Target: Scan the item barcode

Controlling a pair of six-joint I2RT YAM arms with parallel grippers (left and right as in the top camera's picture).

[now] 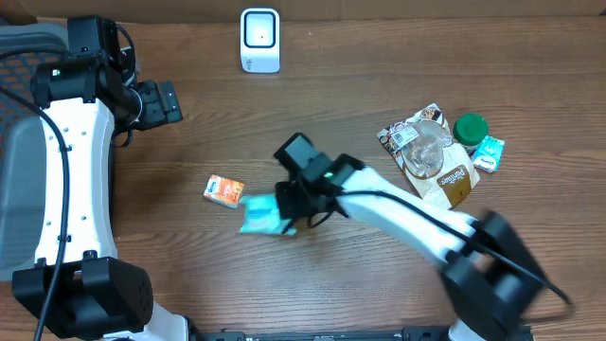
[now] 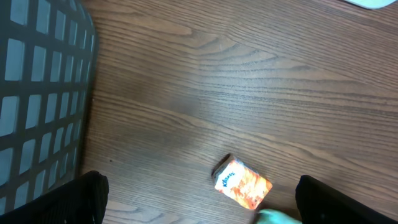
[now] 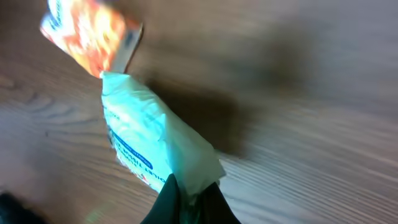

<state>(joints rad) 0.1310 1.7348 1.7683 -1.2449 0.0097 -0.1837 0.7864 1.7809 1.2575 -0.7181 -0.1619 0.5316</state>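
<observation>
Grasp step: the right gripper (image 3: 186, 200) jaws pinch the packet (image 3: 146, 140), and the left gripper (image 1: 169, 101) jaws stand apart. Next, its barcode likely needs facing the scanner (image 1: 259, 40).

You get even, soft light on the table (image 1: 379, 85), the right arm (image 1: 502, 275) smeared by motion blur overhead, and your right wrist view soft throughout, a dark shadow lying right of the pale packet (image 3: 149, 137).
</observation>
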